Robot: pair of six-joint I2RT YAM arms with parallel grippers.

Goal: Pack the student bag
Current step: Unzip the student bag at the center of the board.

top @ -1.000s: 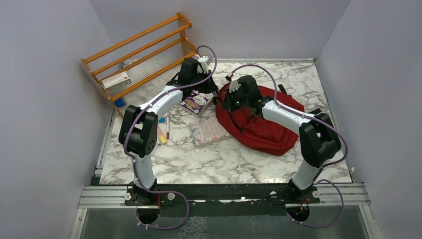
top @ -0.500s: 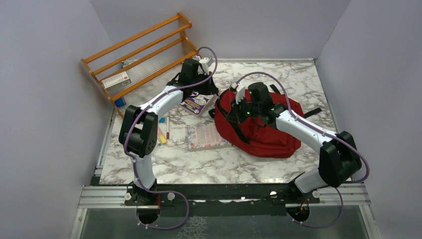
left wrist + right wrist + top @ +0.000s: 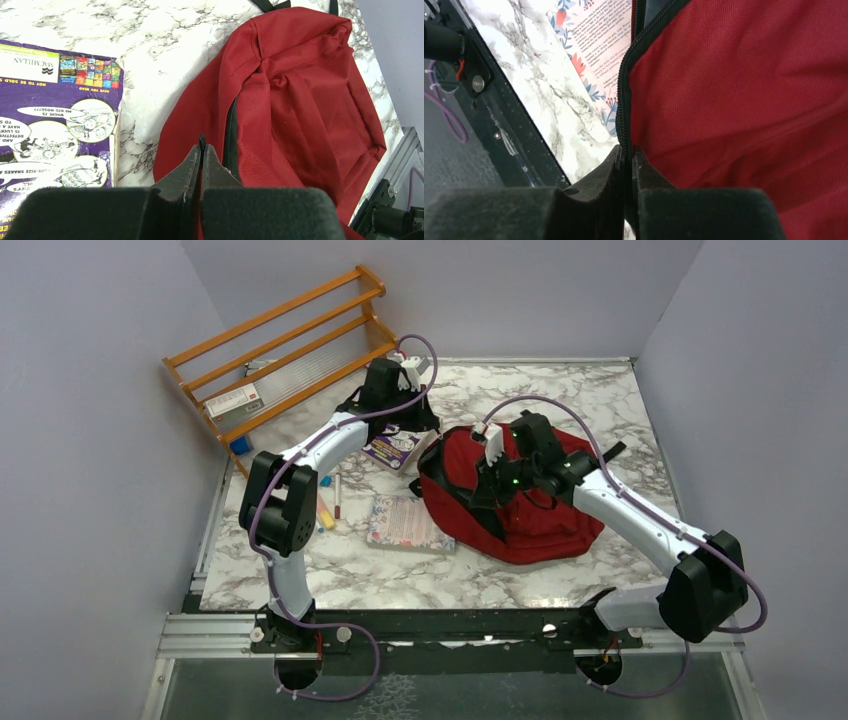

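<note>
Your student bag lies slumped on the marble surface, just right of centre in the overhead view, toward 3 o'clock, with black straps poking out at its 1 o'clock edge. Your right gripper is down on the bag's left half. In its wrist view the jaws are drawn in until they almost meet, pinching the black zipper trim that runs straight into the narrow gap between them, with red fabric filling everything to the right. Your left gripper sits at the bag's 10 o'clock edge. Its jaws are pressed together with only a thin black sliver showing at the tips, and you cannot tell what that sliver is. Beyond those tips you see the bag's red panel and a dark zipper line. A purple book lies flat at the bag's 10 o'clock, beside the left gripper and close to the fabric. A floral booklet lies at the bag's 9 o'clock, its right edge touching or tucked under the bag. Two pens lie farther out toward 9 o'clock, near the left arm's elbow. A wooden rack stands at the surface's 10 o'clock corner with a small box on it.
</note>
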